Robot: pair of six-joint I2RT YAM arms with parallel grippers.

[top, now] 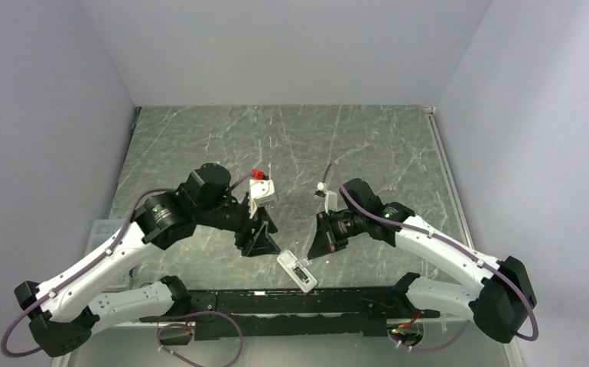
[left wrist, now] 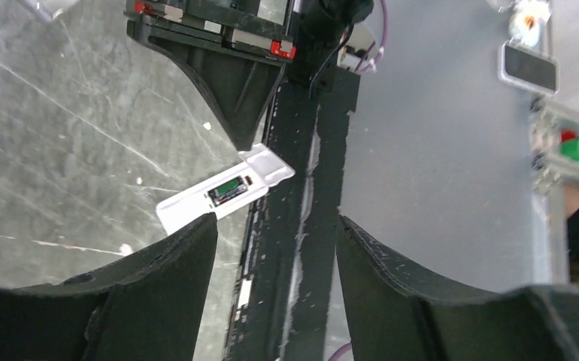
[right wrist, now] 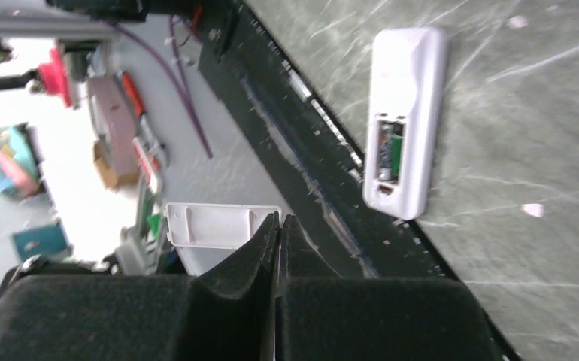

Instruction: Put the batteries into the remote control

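1. remote control (left wrist: 189,209) lies back-up at the near edge of the table (top: 353,145), one end at the black rail (top: 276,300), compartment open; left gripper (left wrist: 277,226) hangs well above it, released, nothing between its fingers; right gripper (right wrist: 279,222) is clenched, seemingly pinching the white cover (right wrist: 215,224) by one edge
2. risks: the thin edge grip may let the cover twist or drop; pushing it on may shove the remote over the rail or pop a cell out
3. unclear: of the batteries (left wrist: 228,190), one green-labelled cell shows seated, the second can't be made out; how deep the fingers hold the cover is hidden

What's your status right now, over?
Left end effector open, empty. Right end effector shut on white cover. Remote control face-down, battery visible inside. Nothing obstructing.
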